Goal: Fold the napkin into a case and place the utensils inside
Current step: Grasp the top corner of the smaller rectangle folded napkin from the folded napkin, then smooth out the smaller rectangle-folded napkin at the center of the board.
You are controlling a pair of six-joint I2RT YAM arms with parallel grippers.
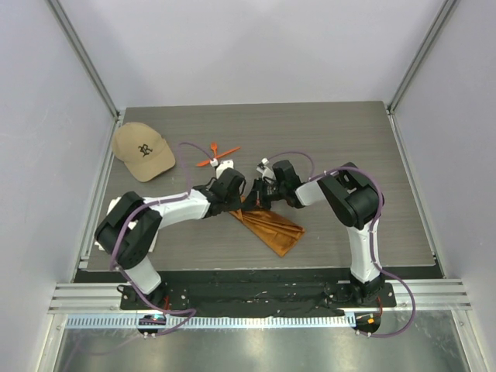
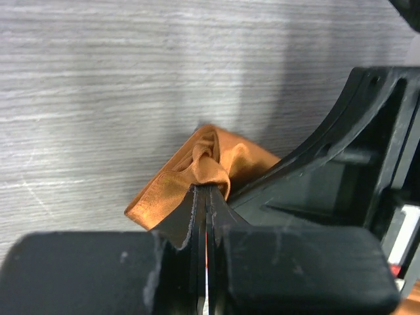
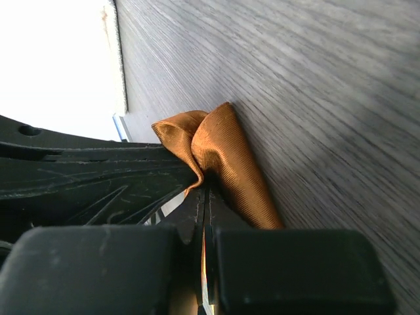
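- Top external view puts the napkin (image 1: pixel 271 227) just below the centre of the frame. It is a narrow folded strip on the counter (image 1: pixel 349 132), running diagonally toward the lower right.
- Its upper-left end is gathered up where the two grippers meet. Holding that end at two neighbouring spots probably lets the next fold travel over evenly.
- The left gripper (image 2: pixel 207 197) is pressed together, pinching a puckered knot of the rust-orange cloth at its fingertips.
- The right gripper (image 3: pixel 205 197) is likewise closed on a fold of the same cloth, which bulges out just above its tips.
- The grippers sit just beside each other, and each wrist view shows the other's black housing close alongside.
- The left arm (image 1: pixel 167 208) bends at the lower left and reaches right toward the centre. The right arm (image 1: pixel 349 198) mirrors it from the right, and both wrists are low over the counter.
- The utensils (image 1: pixel 219 154) lie crossed just above the grippers, apart from the cloth and ungrasped, so the case does not look ready for them.
- A tan cap (image 1: pixel 143 151) rests at the upper left, well apart.
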